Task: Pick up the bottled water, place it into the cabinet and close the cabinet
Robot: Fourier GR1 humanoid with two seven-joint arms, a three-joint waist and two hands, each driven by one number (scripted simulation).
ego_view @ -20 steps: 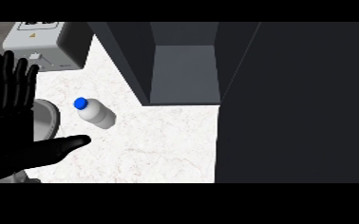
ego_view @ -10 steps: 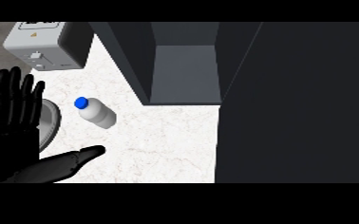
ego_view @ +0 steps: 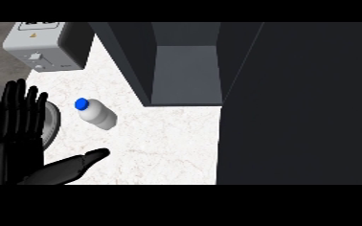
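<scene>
Left robot hand [ego_view: 25, 139]: black, matte, showing at the view's lower left edge; fingers standing straight and spread, thumb stretching out toward the right over the worktop; holding nothing, touching nothing that can be made out.
Right robot hand: not showing in the view.
Round rim [ego_view: 51, 124]: grey, curved, metallic-looking edge lying partly behind the left robot hand's fingers at the left edge; too much of it is hidden to say what it belongs to.
Worktop [ego_view: 163, 143]: white, flat, faintly veined like marble; running from the lower edge up between the grey box and the cabinet.
Bottled water [ego_view: 96, 114]: small, rounded, pale translucent body with a bright blue cap; standing upright on the worktop, cap on top; resting just beside the round rim, apart from the left robot hand's fingers and thumb, outside the cabinet and a little to its left.
Cabinet [ego_view: 184, 72]: dark grey, box-shaped, smooth, flat-sided; standing open toward the viewer, its lighter grey inner floor showing between two dark side walls.
Cabinet door [ego_view: 290, 105]: broad, very dark, plain panel filling the right side of the view, swung open along the cabinet's right wall.
Grey box [ego_view: 46, 45]: light grey, boxy, rounded-cornered appliance at the upper left, with small markings on its top face and a knob-like detail on its front face; sitting well apart from the bottled water.
</scene>
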